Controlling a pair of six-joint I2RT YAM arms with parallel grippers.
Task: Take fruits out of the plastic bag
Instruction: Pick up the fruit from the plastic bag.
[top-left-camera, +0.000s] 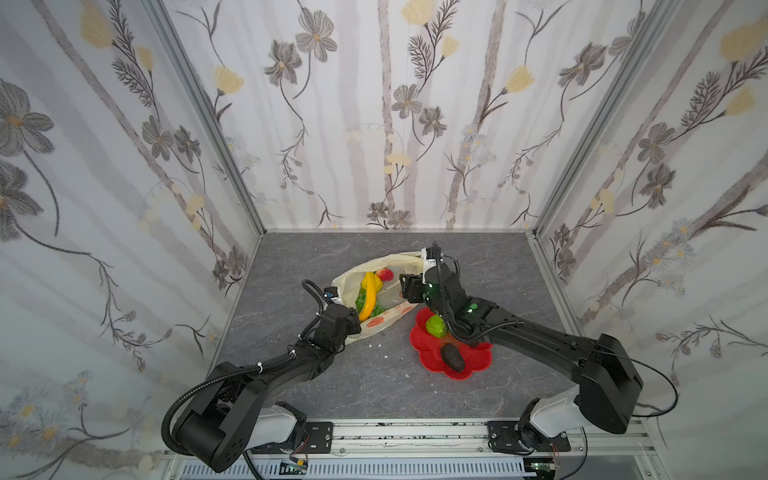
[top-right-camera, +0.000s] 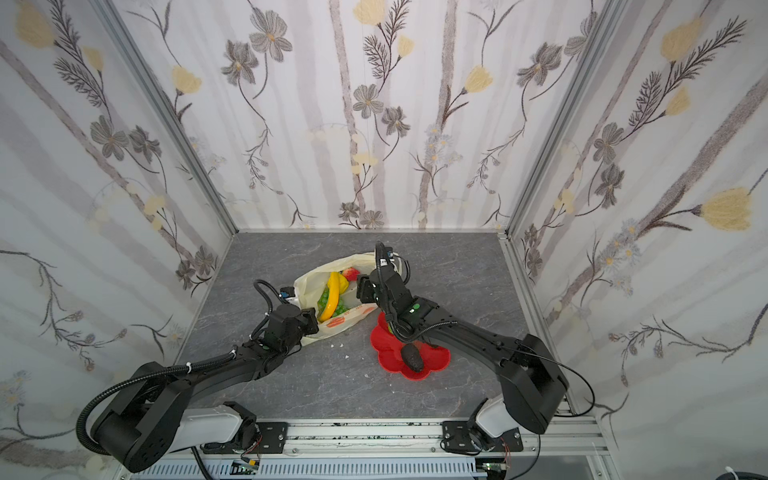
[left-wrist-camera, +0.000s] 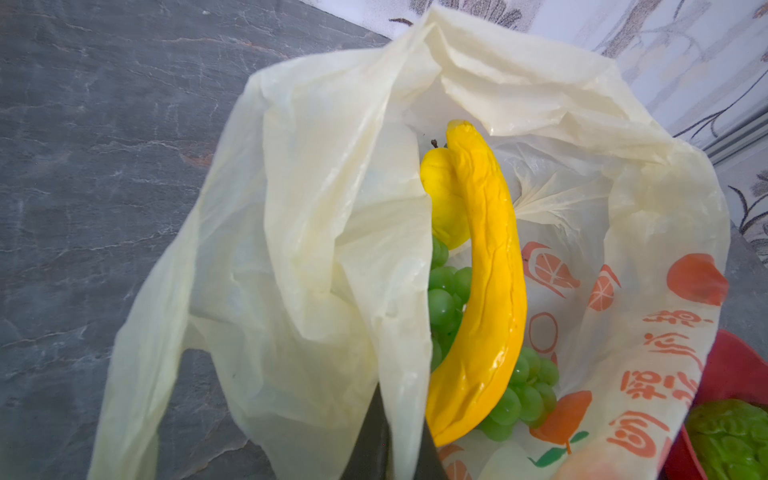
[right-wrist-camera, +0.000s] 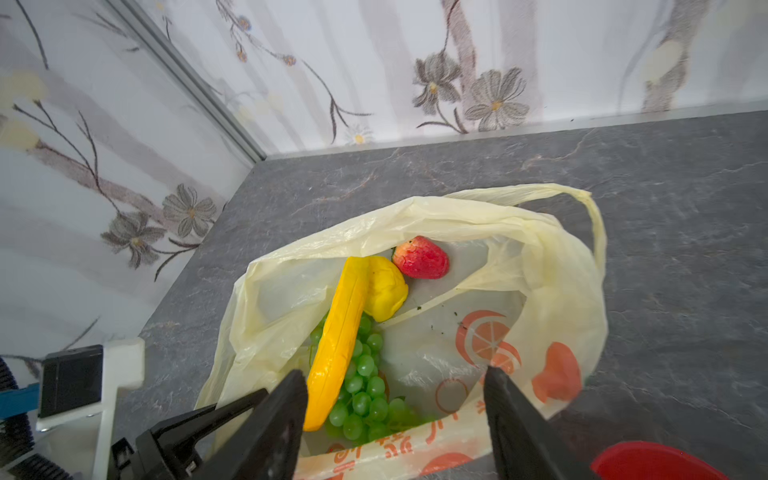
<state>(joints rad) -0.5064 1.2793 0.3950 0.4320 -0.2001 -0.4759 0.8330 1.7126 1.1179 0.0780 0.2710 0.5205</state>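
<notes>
In both top views the plastic bag (top-left-camera: 376, 266) lies just below the middle of the frame on the grey table (top-left-camera: 374, 386), its mouth spread open and its orange-printed end pointing toward the lower right. The left gripper (top-left-camera: 356, 321) sits at the bag's lower left edge. The left wrist view shows its jaws pinched tight on a fold of the thin pale film, which lifts that side of the opening. Inside the bag a banana (right-wrist-camera: 338, 345) lies lengthwise across a bunch of grapes (right-wrist-camera: 365, 399), with one end against a lemon (right-wrist-camera: 386, 291). A strawberry (right-wrist-camera: 422, 257) rests just beside the lemon, under the far rim of the bag. The right gripper (right-wrist-camera: 394, 374) hovers over the bag's mouth near the printed end. Its jaws are spread wide with nothing between them, one finger close beside the banana and the other above the printed film. Just beside the bag's printed end, at the lower right of centre in a top view, sits a red plate (top-left-camera: 473, 365) with a scalloped edge. A bumpy green citrus (top-left-camera: 435, 326) and a dark avocado (top-left-camera: 452, 358) rest on it, apart from each other, and the right arm reaches across above the plate's upper part.
</notes>
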